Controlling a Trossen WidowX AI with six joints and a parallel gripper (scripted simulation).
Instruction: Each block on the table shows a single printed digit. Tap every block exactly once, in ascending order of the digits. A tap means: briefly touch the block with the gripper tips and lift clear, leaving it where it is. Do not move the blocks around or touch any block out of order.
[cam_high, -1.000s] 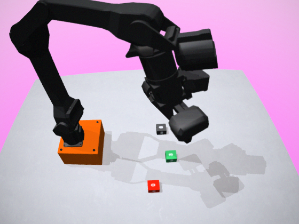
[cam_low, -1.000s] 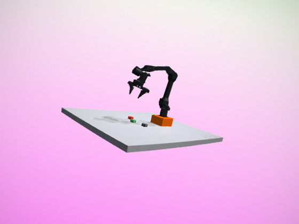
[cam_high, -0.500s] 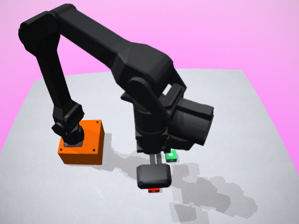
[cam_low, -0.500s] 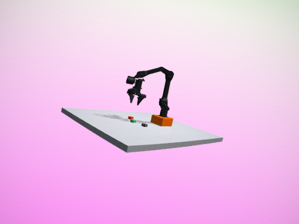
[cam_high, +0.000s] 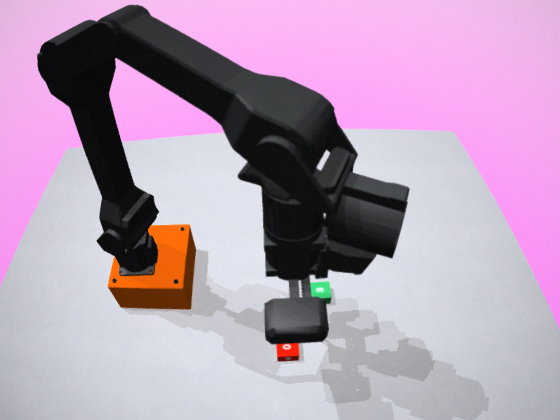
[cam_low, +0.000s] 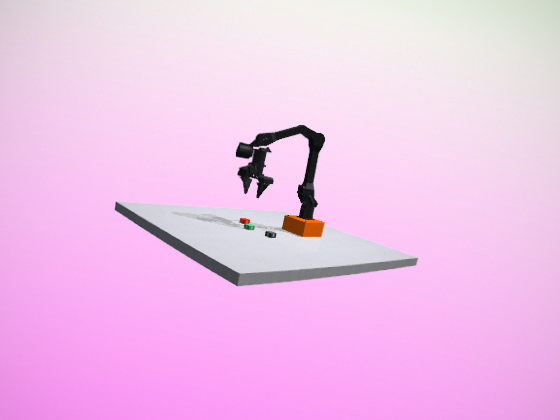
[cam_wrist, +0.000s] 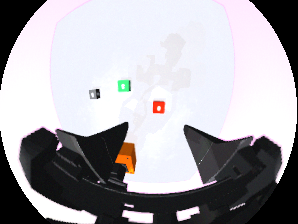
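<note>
My gripper (cam_low: 251, 195) (cam_wrist: 156, 126) is open and empty, pointing down high above the table. A red block (cam_high: 288, 354) (cam_low: 244, 220) (cam_wrist: 158, 107) shows what looks like a 0; in the wrist view it lies just beyond the gap between the fingertips. A green block (cam_high: 320, 290) (cam_low: 249, 227) (cam_wrist: 124, 86) shows a digit that looks like a 3, and is partly behind the gripper in the top view. A black block (cam_low: 270, 234) (cam_wrist: 94, 94) lies on the far side of the green one from the red; its digit is unreadable. The arm hides it in the top view.
The arm stands on an orange base block (cam_high: 170, 255) (cam_low: 303, 226) (cam_wrist: 129, 150) on the light grey table (cam_high: 60, 200) (cam_low: 300, 257). The arm's shadow falls across the table around the red block. The black block is nearer the base than the green one in the exterior view.
</note>
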